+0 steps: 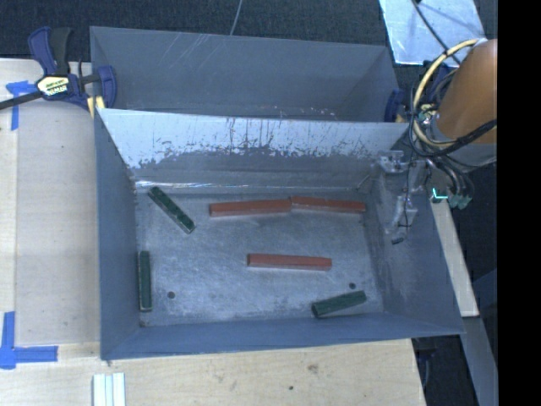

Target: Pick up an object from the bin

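My gripper (401,223) hangs over the bin's right sloping wall, above the floor, and holds nothing that I can see. Nearest to it lies a red-brown bar (330,205) along the back of the floor, end to end with a second red-brown bar (249,209) on its left. A third red-brown bar (289,262) lies flat in the middle of the floor. A dark green bar (339,304) rests at the front right corner, below the gripper.
Two more dark green bars lie on the left: a slanted bar (172,209) at the back left and an upright bar (144,280) along the left wall. The arm with its orange cover and cables stands over the bin's right rim.
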Robot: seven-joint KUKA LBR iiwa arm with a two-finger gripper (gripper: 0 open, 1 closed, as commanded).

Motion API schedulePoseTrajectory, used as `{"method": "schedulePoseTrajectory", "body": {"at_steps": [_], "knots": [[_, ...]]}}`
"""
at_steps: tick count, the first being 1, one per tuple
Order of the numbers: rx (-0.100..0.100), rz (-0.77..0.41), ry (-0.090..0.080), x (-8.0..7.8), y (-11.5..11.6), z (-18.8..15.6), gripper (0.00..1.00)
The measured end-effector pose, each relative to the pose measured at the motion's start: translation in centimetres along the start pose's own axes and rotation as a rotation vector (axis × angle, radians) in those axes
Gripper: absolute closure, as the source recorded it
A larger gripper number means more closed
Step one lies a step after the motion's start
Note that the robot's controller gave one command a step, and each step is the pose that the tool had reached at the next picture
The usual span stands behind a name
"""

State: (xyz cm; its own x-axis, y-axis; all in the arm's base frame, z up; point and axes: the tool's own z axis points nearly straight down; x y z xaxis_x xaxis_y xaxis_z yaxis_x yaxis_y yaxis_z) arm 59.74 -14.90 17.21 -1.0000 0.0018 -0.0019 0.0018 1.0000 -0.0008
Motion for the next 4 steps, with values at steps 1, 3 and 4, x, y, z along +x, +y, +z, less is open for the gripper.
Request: {"method": "schedulePoseTrajectory", "body": {"at_steps": [1,3,4], "knots": [[0.001,-0.001,-0.002,-0.1,0.0,-0.1,0.0],[-0.002,-0.161,-0.004,2.8,3.0,7.4,0.0],[0.0,0.065,0.0,2.8,3.2,8.8,0.0]]}}
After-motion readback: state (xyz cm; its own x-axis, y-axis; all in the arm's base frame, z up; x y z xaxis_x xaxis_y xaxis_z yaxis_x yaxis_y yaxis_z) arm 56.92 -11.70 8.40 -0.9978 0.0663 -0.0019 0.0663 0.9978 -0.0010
